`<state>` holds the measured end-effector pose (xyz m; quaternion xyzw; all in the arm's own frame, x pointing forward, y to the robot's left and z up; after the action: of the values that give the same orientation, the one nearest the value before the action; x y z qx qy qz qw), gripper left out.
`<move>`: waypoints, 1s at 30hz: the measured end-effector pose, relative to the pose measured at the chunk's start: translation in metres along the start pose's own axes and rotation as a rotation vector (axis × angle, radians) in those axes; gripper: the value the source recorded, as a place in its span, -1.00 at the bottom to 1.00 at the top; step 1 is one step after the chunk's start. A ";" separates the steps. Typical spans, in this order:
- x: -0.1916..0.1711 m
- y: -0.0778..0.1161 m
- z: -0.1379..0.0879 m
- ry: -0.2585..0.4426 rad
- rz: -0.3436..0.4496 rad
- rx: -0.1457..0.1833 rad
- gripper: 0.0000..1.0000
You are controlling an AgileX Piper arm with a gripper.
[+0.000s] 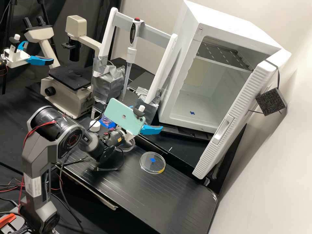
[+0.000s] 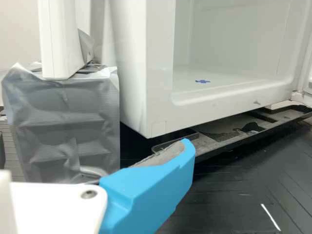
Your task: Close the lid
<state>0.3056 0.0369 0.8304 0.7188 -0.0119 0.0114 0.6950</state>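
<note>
In the high view the gripper (image 1: 151,129) is in front of the white box (image 1: 182,78), near its lower left corner. One blue finger extends past the phone; a bit of blue shows behind the phone. The box's ridged lid (image 1: 227,123) stands wide open like a door at the right, well apart from the gripper. In the wrist view the gripper (image 2: 152,189) is open, one finger's grey pad bare, with the white box (image 2: 158,97) beyond it. A pale piece of the lid (image 2: 308,80) shows beside the box's far front corner.
A clear round dish (image 1: 152,162) lies on the black bench (image 1: 169,198). A tape-wrapped block (image 2: 63,126) supports a white post beside the box. A pipette (image 1: 131,53) hangs on the stand, with a microscope (image 1: 68,87) farther left. A phone (image 1: 123,116) is mounted on the arm.
</note>
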 end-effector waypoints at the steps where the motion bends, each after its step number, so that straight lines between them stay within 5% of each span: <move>1: 0.000 0.000 0.000 0.000 0.000 0.000 1.00; 12: -0.010 0.002 0.004 0.001 0.015 0.000 1.00; 24: -0.103 0.042 0.027 0.064 0.223 0.075 1.00; 30: -0.139 0.048 0.033 0.048 0.277 0.079 1.00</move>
<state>0.1652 0.0023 0.8731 0.7364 -0.0940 0.1251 0.6582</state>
